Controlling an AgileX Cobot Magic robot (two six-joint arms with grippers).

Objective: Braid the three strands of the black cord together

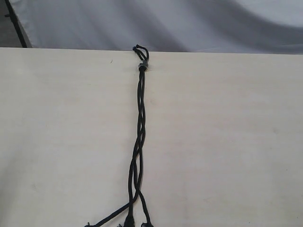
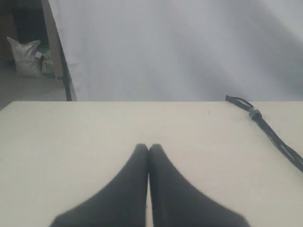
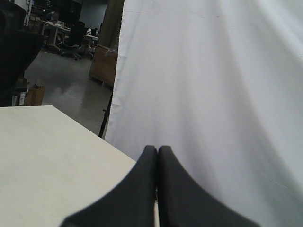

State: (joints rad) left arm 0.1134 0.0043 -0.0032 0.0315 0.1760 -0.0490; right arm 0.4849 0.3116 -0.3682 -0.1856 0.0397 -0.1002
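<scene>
Black cord point(image 1: 141, 94) lies flat on the tabletop point(image 1: 227, 142), roughly mid-width. Its grey band point(image 1: 142, 66) is my ref point: it sits just inside the far edge, w/ the small loops point(image 1: 140, 50) right behind it, poking over that edge. From the band the three strands point(image 1: 139, 137) run toward the near edge, close together and loosely crossed over each other a few times. Farthest from the band they fan apart: one goes off to the left side, two run on nearly straight. The tips point(image 1: 129, 221) are cut off by the frame edge, so I can't make out any detail.

Left gripper point(image 2: 148, 147): jaws pressed together, nothing between them, high over bare tabletop and well apart from the band. Band and upper cord show in that cam.

Right gripper point(image 3: 157, 149): jaws together too, empty, over a tabletop edge.

White cloth point(image 1: 165, 23) hangs behind the band, past the far edge.
</scene>
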